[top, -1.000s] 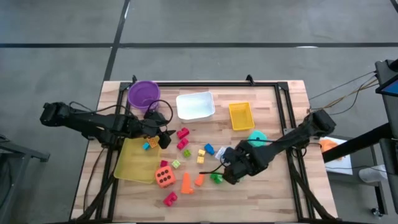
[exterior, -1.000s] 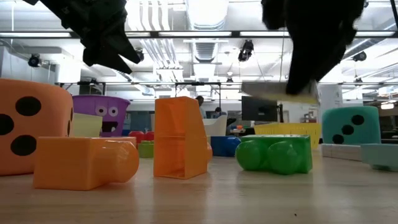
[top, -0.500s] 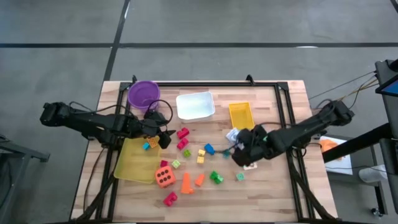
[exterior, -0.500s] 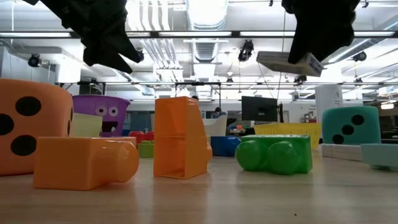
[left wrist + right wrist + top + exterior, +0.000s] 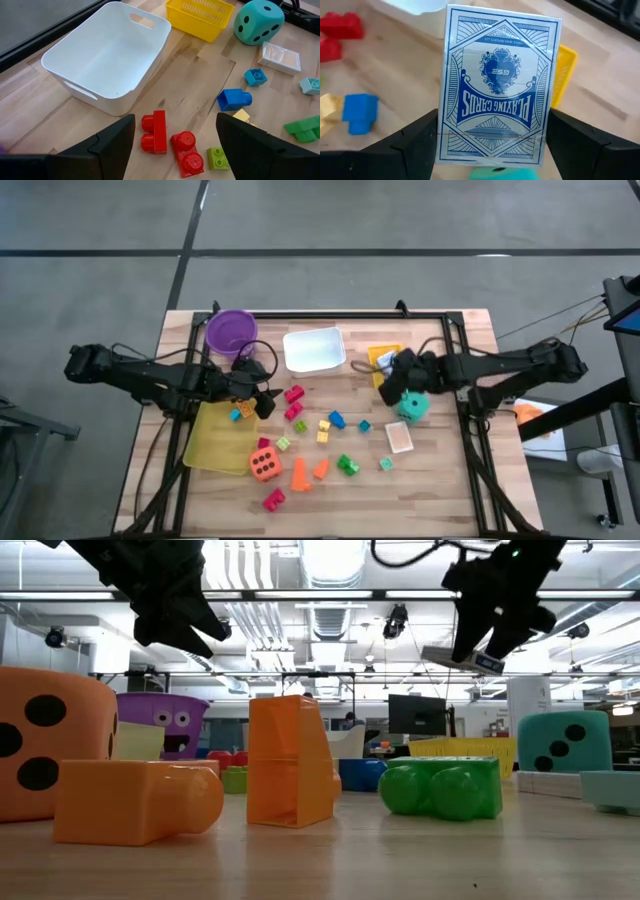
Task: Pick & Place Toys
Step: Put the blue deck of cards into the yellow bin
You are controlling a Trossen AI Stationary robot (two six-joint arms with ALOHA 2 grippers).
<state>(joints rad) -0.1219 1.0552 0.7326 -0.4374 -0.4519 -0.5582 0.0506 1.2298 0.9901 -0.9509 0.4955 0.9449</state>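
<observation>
— Start at the left. Has anything changed there?

— Nothing. The left pincer (image 5: 262, 402) hangs where it hung a second ago, at the inner edge of the flat yellow tray (image 5: 205, 445). Its fingers stand apart with nothing between them, and the red blocks (image 5: 293, 393) lie just ahead of it.

— And in the middle?

— The loose toys lie as they did. The green block (image 5: 347, 465) sits alone now on the surface (image 5: 440, 480); a second ago the right arm was low just beside it.

— So the change is on the right.

— Yes. The right pincer (image 5: 390, 380) is up and away from that spot and now hangs at the yellow basket (image 5: 380, 355), close to the teal die (image 5: 413, 406). It is clamped on a pack of playing cards (image 5: 496, 90), which the wrist view shows held flat between its fingers, clear of the surface.

— Is that the only pack?

— No, a second pack (image 5: 399, 438) lies on the wood below the die.

— What does it mean for the task?

— I judge the pick done and the carry nearly done. The basket looks like the target, so what remains is lining up over it and letting go. Most toys are not yet sorted.
</observation>
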